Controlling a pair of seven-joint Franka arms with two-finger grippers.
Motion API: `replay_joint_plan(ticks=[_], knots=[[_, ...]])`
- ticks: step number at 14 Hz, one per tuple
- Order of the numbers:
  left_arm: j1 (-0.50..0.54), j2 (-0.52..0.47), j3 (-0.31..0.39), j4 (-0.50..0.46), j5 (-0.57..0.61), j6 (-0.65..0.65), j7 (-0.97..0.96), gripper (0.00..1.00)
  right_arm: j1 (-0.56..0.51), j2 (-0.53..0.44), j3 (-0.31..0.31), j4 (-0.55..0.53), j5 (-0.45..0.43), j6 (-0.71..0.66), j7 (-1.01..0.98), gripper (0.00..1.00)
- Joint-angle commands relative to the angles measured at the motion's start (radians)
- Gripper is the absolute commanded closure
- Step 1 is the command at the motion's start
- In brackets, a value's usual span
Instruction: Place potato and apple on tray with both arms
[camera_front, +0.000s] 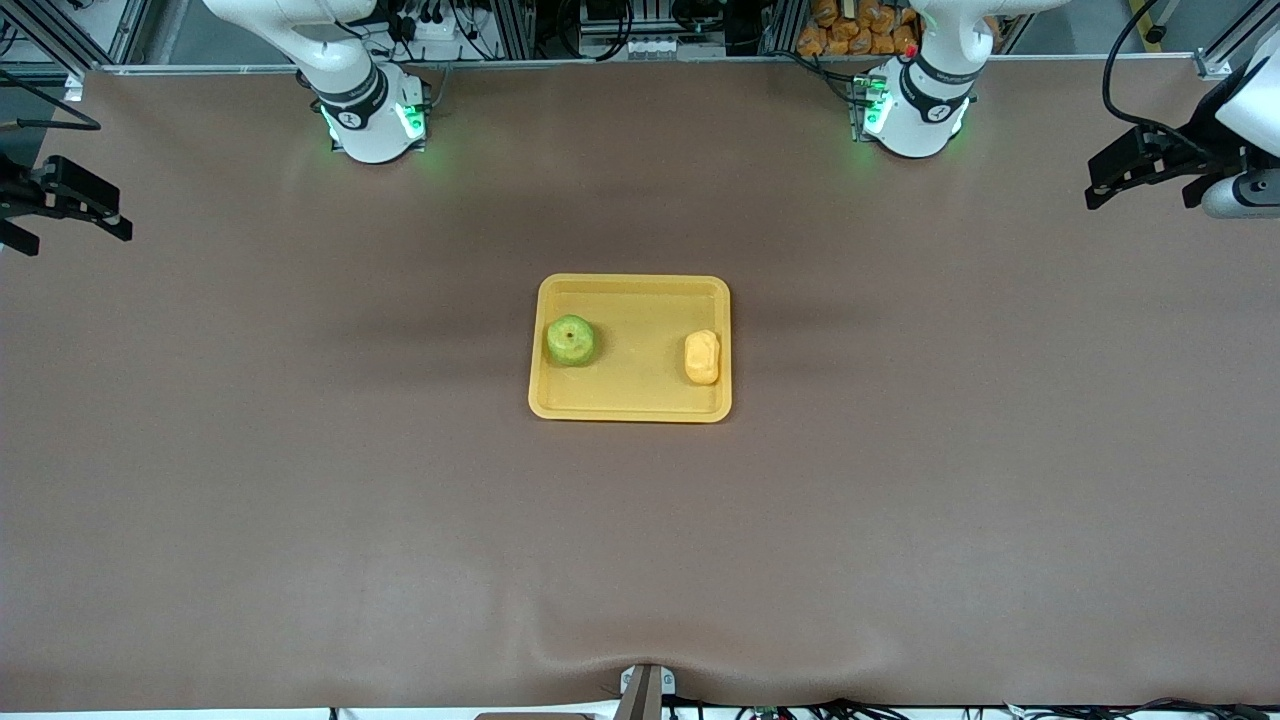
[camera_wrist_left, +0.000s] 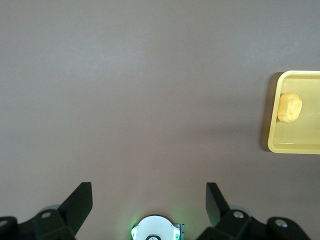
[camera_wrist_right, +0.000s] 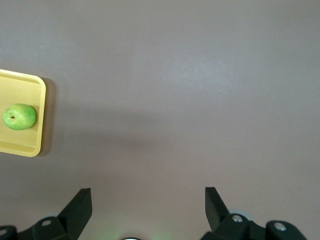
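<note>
Front view: one apple (camera_front: 571, 341), one potato (camera_front: 702, 357), one tray (camera_front: 630, 405)

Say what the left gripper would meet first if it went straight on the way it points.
Probably only bare table: the left gripper points down at it, fingers open. The tray lies off that line.

Even overhead light, soft shadows beside tray (camera_front: 630, 408), green glow at bases, sharp focus.

A yellow-green apple (camera_front: 571, 340) with a brown stem dimple and a yellow-orange potato (camera_front: 702, 357) sit on a matching yellow-orange tray (camera_front: 630, 398). The table (camera_front: 300, 500) is plain matte brown. White arms with black joints end in black grippers; green lights glow at their bases.
</note>
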Motion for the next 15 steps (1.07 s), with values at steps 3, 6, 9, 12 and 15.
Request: replay_joint_plan(ticks=[3, 6, 9, 12, 15], knots=[[0.004, -0.002, 0.000, 0.013, -0.014, -0.011, 0.012, 0.00, -0.021, -0.013, 0.012, -0.009, 0.014, -0.006, 0.012, 0.00], [0.006, -0.002, 0.000, 0.013, -0.014, -0.011, 0.012, 0.00, -0.020, -0.013, 0.012, -0.009, 0.016, -0.008, 0.014, 0.00], [0.006, -0.002, 0.000, 0.013, -0.014, -0.011, 0.013, 0.00, -0.020, -0.013, 0.012, -0.009, 0.021, -0.012, 0.014, 0.00], [0.006, -0.002, 0.000, 0.013, -0.014, -0.011, 0.012, 0.00, -0.023, -0.013, 0.010, -0.011, 0.033, -0.014, 0.014, 0.00], [0.007, -0.002, 0.000, 0.013, -0.014, -0.011, 0.013, 0.00, -0.023, -0.013, 0.010, -0.011, 0.034, -0.014, 0.014, 0.00]])
